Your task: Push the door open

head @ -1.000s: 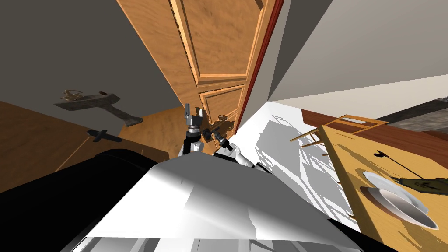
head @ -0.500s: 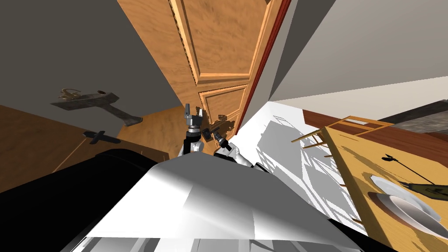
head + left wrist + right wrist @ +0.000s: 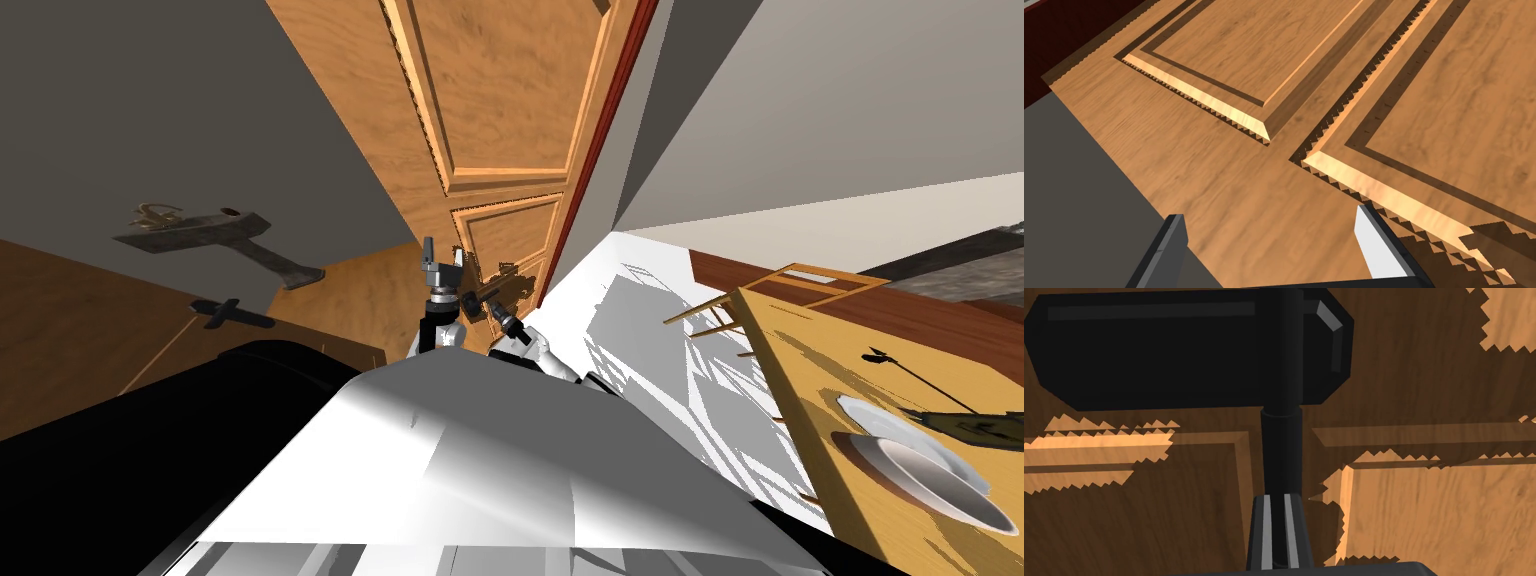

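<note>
Handle (image 3: 1174, 353) of the door (image 3: 500, 110) sat just ahead of my closed right claw (image 3: 1277, 498); left claw (image 3: 1269, 212) open; I judged most pushing remained.

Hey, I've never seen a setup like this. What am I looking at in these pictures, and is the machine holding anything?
It is a two-armed robot in a house, drawn by a simulator. The wide picture comes from a camera on its head, looking down at a panelled wooden door. The other two come from cameras on its hands. The left gripper is open, pointing at the door's panels and holding nothing. The right gripper is shut and empty, just short of the black door handle. To the robot's right stands a wooden table with plates on it.
</note>
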Controlling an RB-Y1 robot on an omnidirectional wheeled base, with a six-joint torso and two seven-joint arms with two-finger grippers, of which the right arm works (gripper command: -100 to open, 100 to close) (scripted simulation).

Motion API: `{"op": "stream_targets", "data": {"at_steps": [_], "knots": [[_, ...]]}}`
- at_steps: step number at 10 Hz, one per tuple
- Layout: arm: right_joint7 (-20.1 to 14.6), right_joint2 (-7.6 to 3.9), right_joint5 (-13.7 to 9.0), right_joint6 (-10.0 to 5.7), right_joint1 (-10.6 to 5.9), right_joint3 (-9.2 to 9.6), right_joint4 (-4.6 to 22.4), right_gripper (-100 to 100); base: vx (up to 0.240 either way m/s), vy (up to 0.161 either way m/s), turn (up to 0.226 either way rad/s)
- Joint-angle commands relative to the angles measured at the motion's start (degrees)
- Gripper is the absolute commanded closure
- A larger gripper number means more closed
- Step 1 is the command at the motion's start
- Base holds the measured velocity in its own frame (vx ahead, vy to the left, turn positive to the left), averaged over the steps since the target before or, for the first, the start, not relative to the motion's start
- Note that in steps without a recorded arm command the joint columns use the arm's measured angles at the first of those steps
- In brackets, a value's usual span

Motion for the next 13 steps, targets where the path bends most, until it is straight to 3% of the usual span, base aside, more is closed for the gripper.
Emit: {"op": "stream_targets", "data": {"at_steps": [1, 3, 5, 6, 7, 10, 13], "knots": [[0.04, -1.49, -0.04, 0.03, 0.02, -0.25, -0.08, -100, -0.153, -0.119, -0.073], [0.12, -1.41, -0.06, 0.05, 0.09, -0.49, -0.21, -100, -0.149, -0.105, -0.046], [0.2, 0.37, -0.08, 0.08, 0.18, -0.75, -0.37, -100, -0.144, -0.147, -0.048], [0.21, 0.22, -0.09, -0.11, -0.18, -0.77, 0.45, -100, -0.07, -0.054, -0.001], [0.4, -0.85, -0.05, -0.18, -0.26, -1.1, 0.75, -100, 0.043, 0.069, 0.04], [0.65, -1.27, 0.01, -0.21, -0.34, -1.51, 1.06, -100, 0.091, 0.143, 0.015], [0.98, -0.25, 0.09, -0.26, -0.45, -2.05, 1.47, -100, 0.114, 0.162, 0.021]]}}
